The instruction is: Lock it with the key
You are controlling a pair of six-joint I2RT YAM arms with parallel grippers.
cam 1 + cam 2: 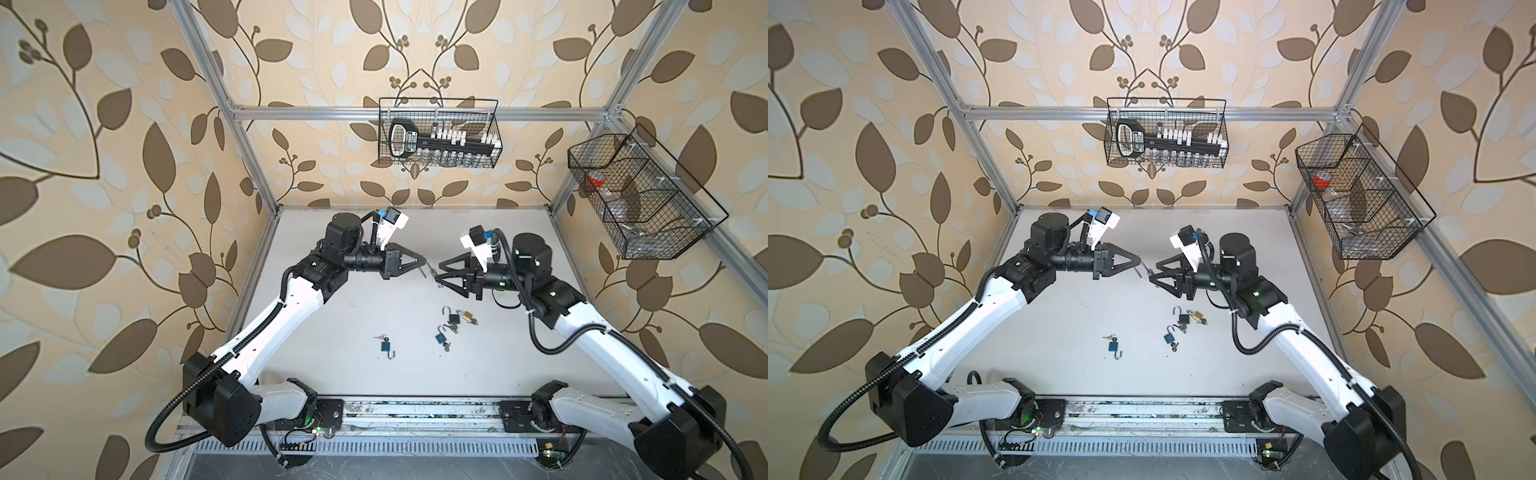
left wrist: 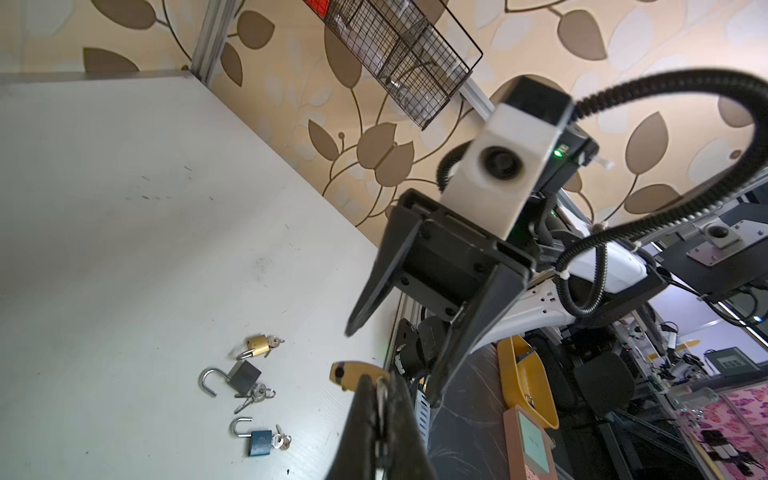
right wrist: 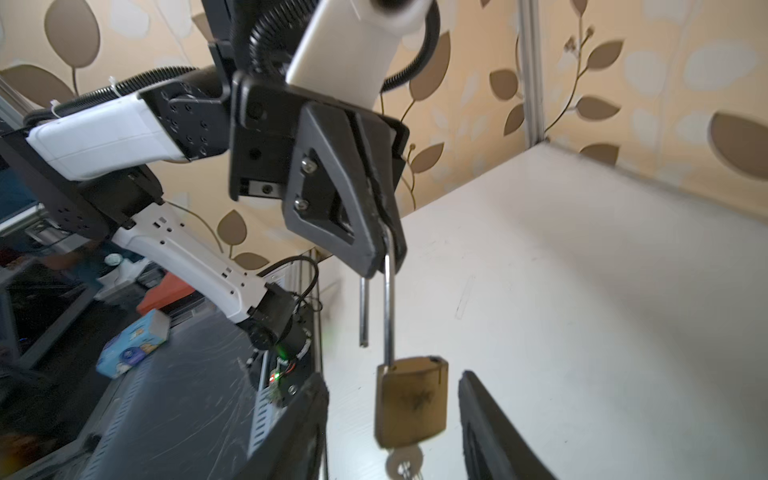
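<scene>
Brass padlock [image 3: 411, 401], key [image 3: 405, 461] in its base, hangs above the worktop [image 1: 332, 324], its open shackle [image 3: 388, 307] pinched tight by the left gripper [image 3: 387, 255]. The right gripper [image 1: 437, 275] stands wide around the body, not touching.

Bright, even light, soft shadows; wide-angle edges bow, and the brass padlock [image 3: 411, 403] is slightly motion-blurred.

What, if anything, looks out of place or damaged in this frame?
Nothing damaged or spilled. The one oddity: the brass padlock hangs in mid-air, tilted, by its open shackle pinched in the left gripper, key in its underside, while the right gripper stands open either side, not touching it.
</scene>
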